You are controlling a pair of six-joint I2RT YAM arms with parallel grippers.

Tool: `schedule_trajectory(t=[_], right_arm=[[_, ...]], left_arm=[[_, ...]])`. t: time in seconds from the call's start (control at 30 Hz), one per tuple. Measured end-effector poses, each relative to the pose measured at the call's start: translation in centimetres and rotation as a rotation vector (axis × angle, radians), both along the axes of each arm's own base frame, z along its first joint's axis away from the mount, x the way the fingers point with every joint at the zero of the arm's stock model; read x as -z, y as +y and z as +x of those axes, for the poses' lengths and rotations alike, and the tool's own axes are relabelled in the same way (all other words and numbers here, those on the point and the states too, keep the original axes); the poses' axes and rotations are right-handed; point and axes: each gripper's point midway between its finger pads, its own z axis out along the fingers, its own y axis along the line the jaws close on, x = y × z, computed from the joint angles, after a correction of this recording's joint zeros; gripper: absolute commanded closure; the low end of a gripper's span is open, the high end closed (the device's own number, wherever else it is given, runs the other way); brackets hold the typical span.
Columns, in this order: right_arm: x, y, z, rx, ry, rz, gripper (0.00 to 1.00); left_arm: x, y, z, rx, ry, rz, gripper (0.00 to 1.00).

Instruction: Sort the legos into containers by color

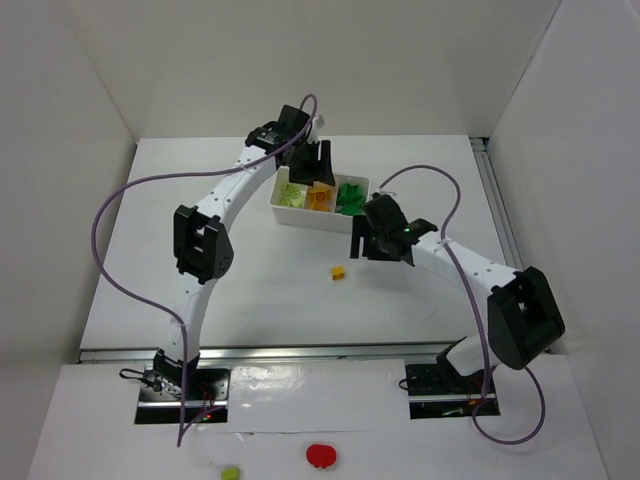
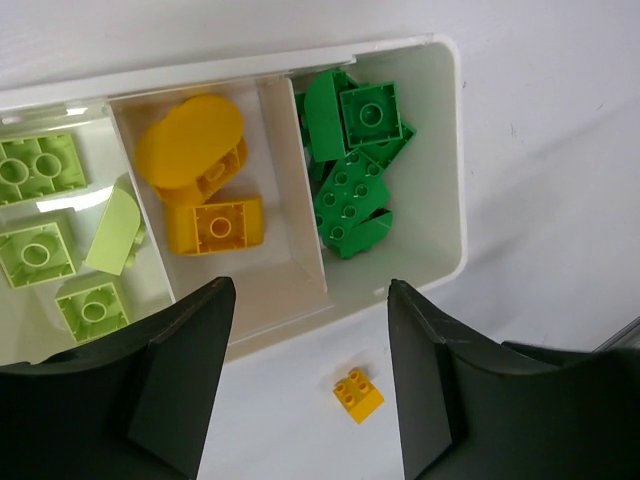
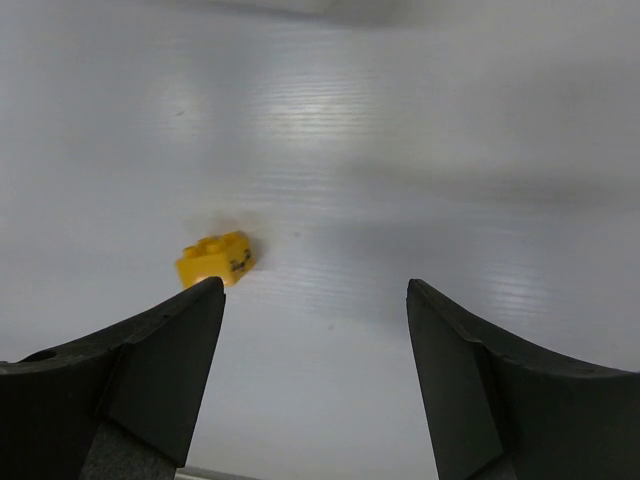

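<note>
1. Left jaws open, empty, above tray (image 2: 442, 180).
2. Tray holds lime bricks (image 2: 38, 168), yellow bricks (image 2: 215, 226) and green bricks (image 2: 352, 195), one colour per compartment.
3. Loose yellow brick (image 1: 338, 271) on tabletop (image 1: 270, 290), near tray.
4. Right jaws open, empty, near that brick, not touching.

top external: fixed above and behind my bases, facing down on the whole table (image 1: 250, 300), far | left wrist: steeply down past my left gripper (image 2: 308, 290), close over the white tray (image 2: 445, 180) | right wrist: low and steeply down past my right gripper (image 3: 315, 285), near the table | shared: lone yellow brick (image 3: 215, 258) shows in all three
</note>
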Motion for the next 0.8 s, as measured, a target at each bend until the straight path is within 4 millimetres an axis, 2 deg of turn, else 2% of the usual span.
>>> schedule_trajectory(t=[0.1,0.2,0.27,0.37,0.43,0.5,0.57,0.6,0.7,0.8], right_arm=[[-0.1,3.4,-0.7,-0.123,-0.006,-0.017,0.17],[0.3,6.4,-1.0,-0.209,-0.002,-0.035,0.16],[1.2,7.7,-1.0,-0.241,0.014,-0.049,0.16],[3.3,8.1,-0.9,-0.251,0.062,-0.083,0.16],[4.7,8.2,-0.9,-0.251,0.093,-0.104,0.22],[5.8,8.1,-1.1,-0.25,0.12,-0.121,0.38],[6.3,8.0,-1.3,-0.247,0.133,-0.126,0.5],[6.3,8.1,-1.3,-0.248,0.134,-0.126,0.62],[6.0,8.4,-1.2,-0.247,0.128,-0.119,0.72],[5.2,8.7,-0.7,-0.243,0.113,-0.119,0.72]], left_arm=[[-0.3,0.2,-0.4,0.0,0.002,0.001,0.28],[-1.8,0.9,-0.8,-0.01,-0.017,-0.004,0.28],[-3.7,1.5,-1.2,-0.02,-0.043,-0.013,0.28],[-7.3,3.2,-1.5,-0.049,-0.104,-0.036,0.28],[-9.7,4.7,-1.6,-0.076,-0.148,-0.053,0.28],[-11.8,6.2,-1.7,-0.103,-0.187,-0.066,0.28],[-13.0,7.6,-1.8,-0.13,-0.211,-0.071,0.28],[-13.2,8.2,-1.8,-0.14,-0.216,-0.071,0.28],[-13.2,8.8,-1.6,-0.152,-0.215,-0.069,0.28],[-12.3,8.7,-1.9,-0.148,-0.189,-0.058,0.28]])
